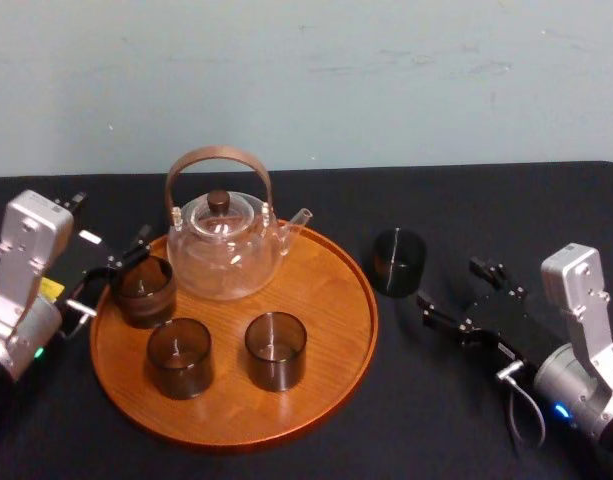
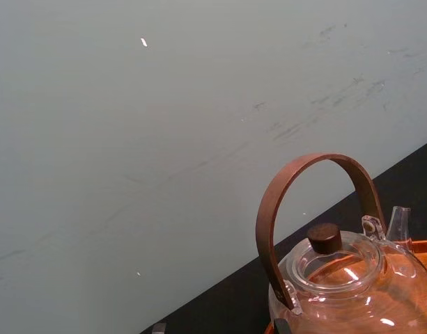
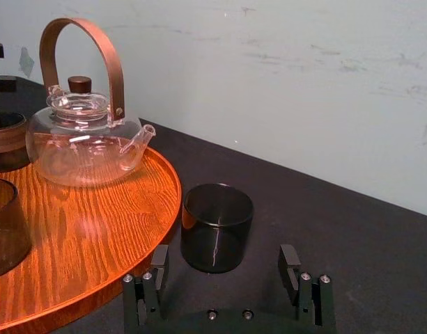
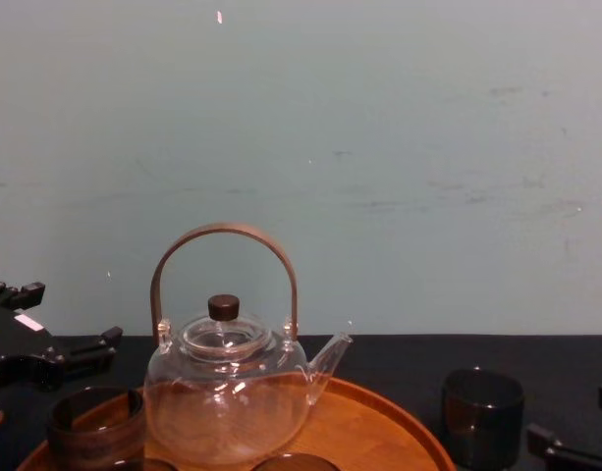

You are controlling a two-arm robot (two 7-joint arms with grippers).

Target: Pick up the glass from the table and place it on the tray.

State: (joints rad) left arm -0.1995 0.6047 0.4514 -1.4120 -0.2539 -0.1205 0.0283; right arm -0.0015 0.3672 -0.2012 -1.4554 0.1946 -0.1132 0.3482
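One dark glass (image 1: 399, 262) stands on the black surface (image 1: 456, 200), just right of the tray (image 1: 331, 300). On the tray: three more glasses (image 1: 276, 350), one teapot (image 1: 226, 245). Right hand (image 1: 451, 283) spread wide, near the lone glass; left hand (image 1: 114, 275) gaping at the tray's left edge.

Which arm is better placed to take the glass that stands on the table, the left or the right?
Right. The right gripper, jaws open, faces the dark glass standing on the table just off the tray's right rim. The left gripper is at the tray's far left edge, across the tray.
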